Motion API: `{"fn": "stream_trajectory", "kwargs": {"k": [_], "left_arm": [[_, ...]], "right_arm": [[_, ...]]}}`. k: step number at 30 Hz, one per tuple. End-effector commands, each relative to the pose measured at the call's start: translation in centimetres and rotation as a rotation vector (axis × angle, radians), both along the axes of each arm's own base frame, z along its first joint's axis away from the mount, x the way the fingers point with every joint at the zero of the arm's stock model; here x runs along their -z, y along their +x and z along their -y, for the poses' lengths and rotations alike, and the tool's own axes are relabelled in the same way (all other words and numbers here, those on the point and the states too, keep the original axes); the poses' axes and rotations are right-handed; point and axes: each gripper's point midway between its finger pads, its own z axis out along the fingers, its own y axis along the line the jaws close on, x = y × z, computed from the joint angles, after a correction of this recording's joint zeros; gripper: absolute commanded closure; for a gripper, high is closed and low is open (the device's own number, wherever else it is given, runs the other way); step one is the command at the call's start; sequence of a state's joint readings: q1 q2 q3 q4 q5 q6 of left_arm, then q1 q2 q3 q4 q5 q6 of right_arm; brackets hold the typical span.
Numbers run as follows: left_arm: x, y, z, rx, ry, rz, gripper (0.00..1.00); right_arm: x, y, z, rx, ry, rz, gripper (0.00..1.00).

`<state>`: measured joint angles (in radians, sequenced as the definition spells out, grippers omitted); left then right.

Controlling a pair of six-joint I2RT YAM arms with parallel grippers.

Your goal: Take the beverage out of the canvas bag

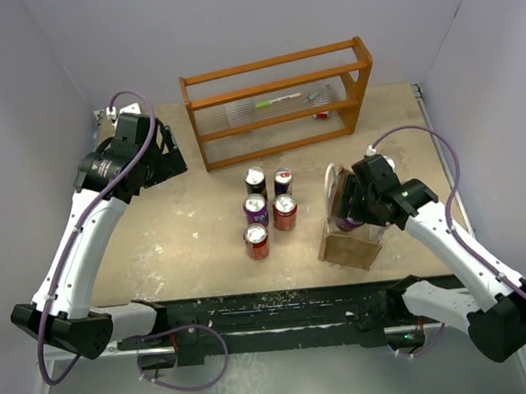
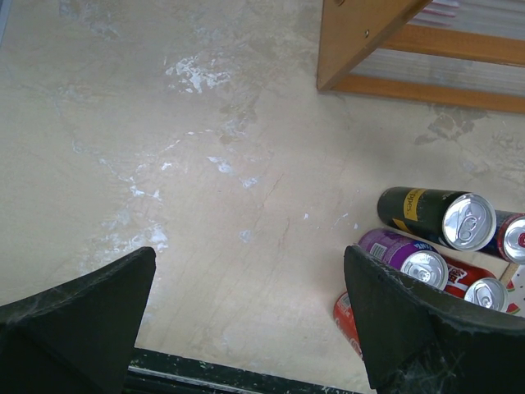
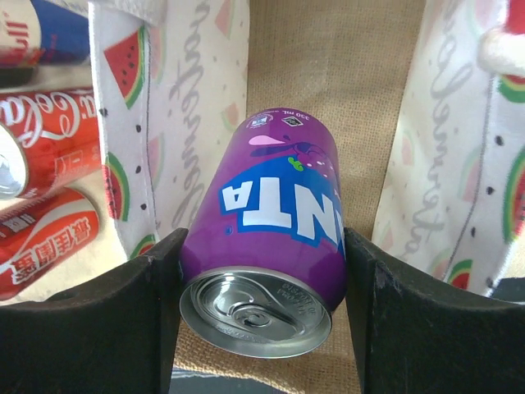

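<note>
The tan canvas bag (image 1: 350, 245) with white handles stands at the table's front right. My right gripper (image 1: 354, 209) is over its mouth. In the right wrist view it is shut on a purple Fanta can (image 3: 271, 238), one finger (image 3: 123, 328) on each side, above the bag's burlap floor (image 3: 328, 74) and between watermelon-print lining walls (image 3: 193, 107). My left gripper (image 1: 169, 154) is open and empty, raised at the far left; in the left wrist view its fingers (image 2: 74, 320) frame bare table.
Several cans (image 1: 269, 210) stand in a cluster left of the bag; they also show in the left wrist view (image 2: 435, 217). An orange wooden rack (image 1: 278, 103) stands at the back. Red cola cans (image 3: 41, 189) stand just outside the bag's left wall.
</note>
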<state>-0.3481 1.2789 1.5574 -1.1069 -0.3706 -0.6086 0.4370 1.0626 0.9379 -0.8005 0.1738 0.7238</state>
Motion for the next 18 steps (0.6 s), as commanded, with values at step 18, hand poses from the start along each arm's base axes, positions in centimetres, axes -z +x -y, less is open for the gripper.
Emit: {"fn": "stream_trajectory", "kwargs": {"k": [18], "left_arm": [[-1.4,1.5,0.5,0.008,-0.028,0.057,0.01]], "right_arm": [[-18.6,5.0,2.2,0.268,0.204,0.601,1.0]]}}
